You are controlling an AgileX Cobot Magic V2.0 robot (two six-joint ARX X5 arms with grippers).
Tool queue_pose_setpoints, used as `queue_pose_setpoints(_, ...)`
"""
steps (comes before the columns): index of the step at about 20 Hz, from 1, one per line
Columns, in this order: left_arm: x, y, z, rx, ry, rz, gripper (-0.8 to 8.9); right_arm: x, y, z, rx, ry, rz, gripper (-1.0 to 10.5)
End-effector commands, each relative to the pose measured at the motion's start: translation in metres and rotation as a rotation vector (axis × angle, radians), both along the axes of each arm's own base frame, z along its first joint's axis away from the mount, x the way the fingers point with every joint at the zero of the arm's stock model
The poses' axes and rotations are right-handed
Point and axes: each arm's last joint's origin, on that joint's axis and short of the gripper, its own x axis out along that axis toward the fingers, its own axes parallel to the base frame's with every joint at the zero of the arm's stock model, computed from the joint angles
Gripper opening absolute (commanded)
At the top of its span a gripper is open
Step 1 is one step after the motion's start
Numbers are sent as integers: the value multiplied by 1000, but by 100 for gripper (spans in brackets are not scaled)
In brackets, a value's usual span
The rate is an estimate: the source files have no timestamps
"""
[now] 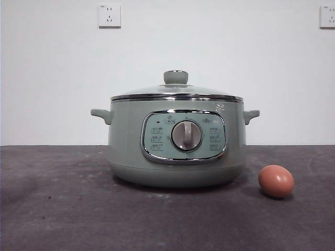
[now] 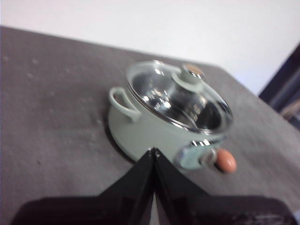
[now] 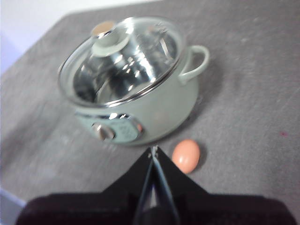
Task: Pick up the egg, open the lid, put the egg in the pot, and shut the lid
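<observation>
The egg (image 3: 186,155) is lying well away from the right hand (image 3: 153,151), whose jaws are pressing together; the left hand (image 2: 153,151), also closed, is waiting farther off.

Dark grey table (image 1: 63,209) across the lower half. White wall (image 1: 52,78) behind. Two white sockets: one (image 1: 109,15) at eleven o'clock, one (image 1: 327,15) at one o'clock.

Front camera low, near pot (image 1: 177,151); wrist cameras above (sharing pot).
</observation>
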Motion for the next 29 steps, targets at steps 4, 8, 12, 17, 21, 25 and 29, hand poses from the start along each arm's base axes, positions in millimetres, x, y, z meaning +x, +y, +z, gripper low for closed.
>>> queue_pose_setpoints(4,-5,-1,30,154,32,-77,-7,3,1,31,-129,77,85,-11)
queue_pose_setpoints(8,-11,-1,52,239,140,-143,-7,2,1,40,-183,226,129,-11)
queue_pose_setpoints(12,-13,-3,60,261,216,-201,-7,-2,0,34,-218,319,162,-11)
queue_pose_setpoints(17,-12,-3,60,261,218,-206,109,-2,0,34,-199,330,143,96)
queue_pose_setpoints(21,-12,-3,61,261,213,-200,691,0,0,34,-182,345,127,629)
queue_pose_setpoints(25,-12,-3,61,261,213,-201,691,1,0,33,-182,350,127,627)
queue_pose_setpoints(29,-12,-3,61,261,213,-201,691,9,2,32,-170,374,116,626)
